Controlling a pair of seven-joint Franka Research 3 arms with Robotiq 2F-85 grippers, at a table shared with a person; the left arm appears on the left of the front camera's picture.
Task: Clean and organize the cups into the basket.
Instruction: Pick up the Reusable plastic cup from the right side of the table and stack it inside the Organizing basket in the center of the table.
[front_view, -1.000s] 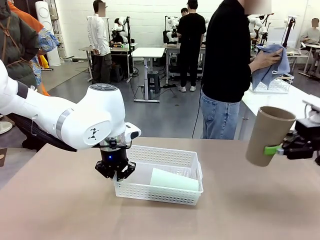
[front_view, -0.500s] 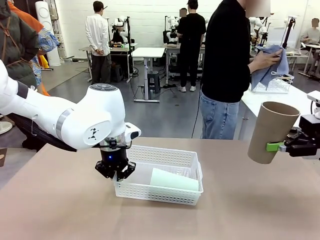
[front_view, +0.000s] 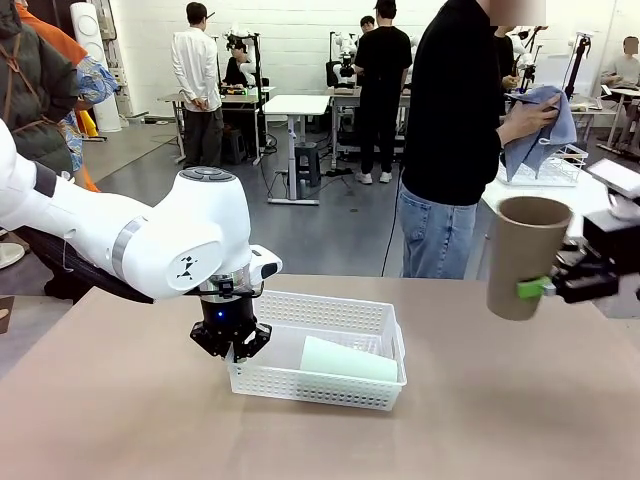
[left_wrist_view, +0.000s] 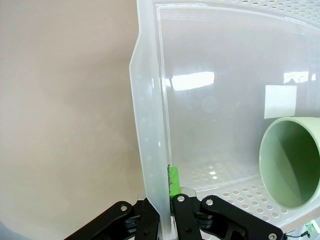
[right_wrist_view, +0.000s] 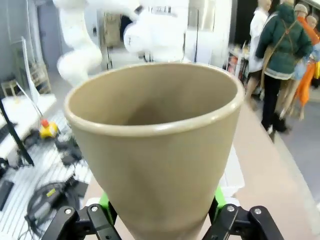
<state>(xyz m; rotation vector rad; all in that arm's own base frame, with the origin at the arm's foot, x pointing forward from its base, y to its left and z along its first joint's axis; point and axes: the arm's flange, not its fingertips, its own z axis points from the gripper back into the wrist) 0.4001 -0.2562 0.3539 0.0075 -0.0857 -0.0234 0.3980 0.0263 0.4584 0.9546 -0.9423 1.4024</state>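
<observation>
- Shared lab hall with other benches behind; the tan surface (front_view: 120, 420) carries one white lattice basket (front_view: 320, 385) near its middle.
- Left end effector (front_view: 237, 350): clenched on the basket's left short wall, close to the near corner. In the left wrist view that wall stands pinched between both fingers.
- Right end effector (front_view: 540, 288): grasping the tan-brown cup (front_view: 525, 250) around its lower body, out at the right edge and well above the surface.
- Tan-brown cup: near upright, mouth up, long axis roughly vertical.
- Mint green cup (front_view: 345, 360): lies on its side in the basket along the near long wall, with its mouth towards the clamped wall. Its long axis runs along the basket's length.
- Key relation: the basket lies to the robot's left of, and lower than, the held cup, well apart from it. Bare floor shows on the far side of the mint green cup.
- Judgement: the right arm must carry the cup leftward and down, tipping it to lie parallel; the left arm only steadies.
- Person at the far side holds a blue cloth (front_view: 540, 125), clear of both arms.
</observation>
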